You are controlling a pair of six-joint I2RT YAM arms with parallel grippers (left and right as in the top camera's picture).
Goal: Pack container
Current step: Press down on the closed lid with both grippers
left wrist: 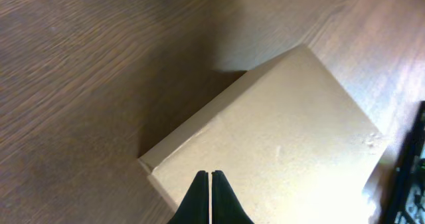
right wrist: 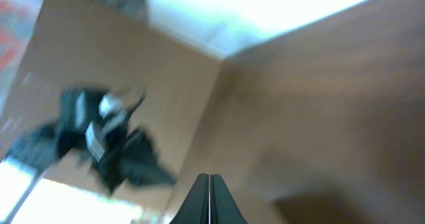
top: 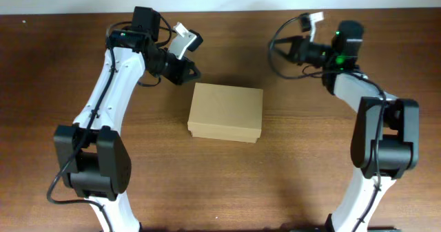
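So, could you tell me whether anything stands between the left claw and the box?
Nothing visible does. The shut left claw hangs just off the far-left corner of the closed box, with only bare table between them.

Tan cardboard container (top: 226,111) (lid closed) lies flat mid-table, slightly skewed.

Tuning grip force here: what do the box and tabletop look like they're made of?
The container looks like plain tan cardboard, matte, with folded edges and a flap seam. The table looks like dark brown wood or wood-look laminate: grain streaks, slight sheen; I cannot tell which.
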